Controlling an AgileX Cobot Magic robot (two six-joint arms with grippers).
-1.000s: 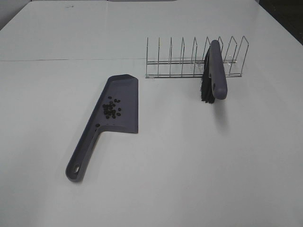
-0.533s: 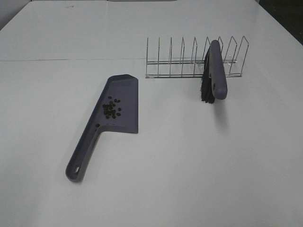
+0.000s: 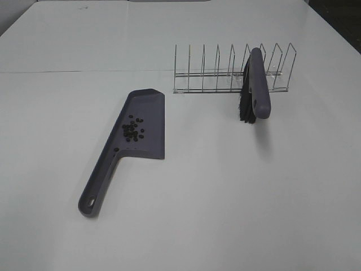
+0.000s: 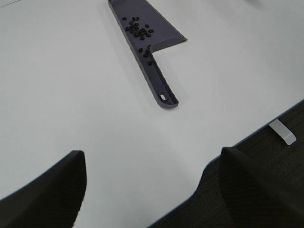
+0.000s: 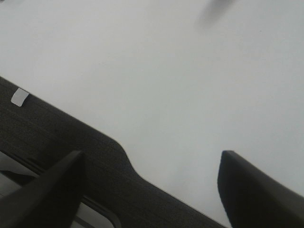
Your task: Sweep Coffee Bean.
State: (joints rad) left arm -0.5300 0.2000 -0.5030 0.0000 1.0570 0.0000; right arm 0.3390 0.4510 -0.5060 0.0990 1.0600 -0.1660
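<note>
I have both jaws spread and empty, the left gripper [image 4: 152, 190] and right gripper [image 5: 149, 190] back at the table [image 3: 51, 51] edge. Nothing has moved in the last second: coffee beans [image 3: 132, 130] sit in the dustpan [image 3: 148, 113], brush [image 3: 256, 84] leaning on the wire rack [image 3: 208, 73], so sweeping looks finished.

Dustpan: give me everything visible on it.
The dustpan is purple-grey and looks like moulded plastic. It lies flat on the white table, left of the wire rack. It has a shallow tray with a raised rim and a long handle ending in an oval hang hole, pointing toward the table's near edge. A cluster of coffee beans rests in the tray near the handle. No gripper touches it.
</note>
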